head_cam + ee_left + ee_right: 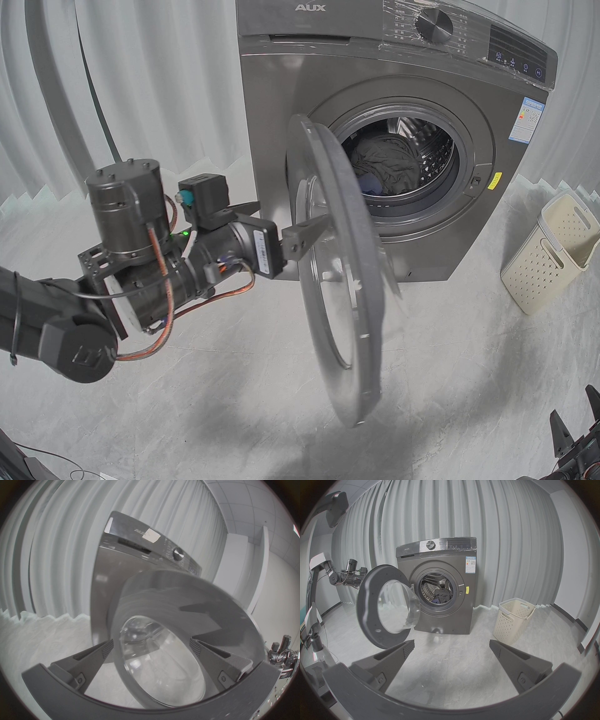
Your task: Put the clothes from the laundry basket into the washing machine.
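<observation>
Some dark clothes (384, 164) lie in the drum of the washing machine (275, 112), whose round door (340, 281) stands open. Against the door's outer face, the left gripper (151, 644) has its fingers spread. A cream laundry basket (550, 253) stands on the floor beside the machine. Farther from the machine, the right gripper (451, 645) is spread too.

Washing machine door (340, 275) blurred (worst at its 6 o'clock rim), clothes (384, 164) partly hidden behind door edge at 9 o'clock, laundry basket (553, 250) contents untellable, right gripper (574, 406) cut off at head view's 5 o'clock
</observation>
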Available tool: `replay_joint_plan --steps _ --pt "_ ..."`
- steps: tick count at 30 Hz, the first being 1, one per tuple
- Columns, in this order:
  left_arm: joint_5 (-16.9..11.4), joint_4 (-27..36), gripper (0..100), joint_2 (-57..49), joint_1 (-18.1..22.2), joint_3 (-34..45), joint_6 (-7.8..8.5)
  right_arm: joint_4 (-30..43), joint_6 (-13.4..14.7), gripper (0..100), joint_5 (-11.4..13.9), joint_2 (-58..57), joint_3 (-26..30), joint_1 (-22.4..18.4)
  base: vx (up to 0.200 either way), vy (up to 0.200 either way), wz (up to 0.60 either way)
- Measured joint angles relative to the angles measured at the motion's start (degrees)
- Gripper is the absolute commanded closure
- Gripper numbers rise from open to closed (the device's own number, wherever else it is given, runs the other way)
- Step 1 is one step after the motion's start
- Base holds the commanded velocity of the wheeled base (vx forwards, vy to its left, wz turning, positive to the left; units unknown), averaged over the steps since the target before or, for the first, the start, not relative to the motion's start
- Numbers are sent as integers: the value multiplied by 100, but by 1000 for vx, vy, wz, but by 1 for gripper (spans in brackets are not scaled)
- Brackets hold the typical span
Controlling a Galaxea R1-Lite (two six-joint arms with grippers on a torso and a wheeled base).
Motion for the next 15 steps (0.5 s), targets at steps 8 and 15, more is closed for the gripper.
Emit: replay_joint_plan --steps 8,15 --pt "24 5 0 681 -85 -848 -41 -1 0 0 0 0 0 0 0 0 0" --pt "141 -13 0 1252 -94 -1802 -178 -1 0 0 0 0 0 -4 0 0 0"
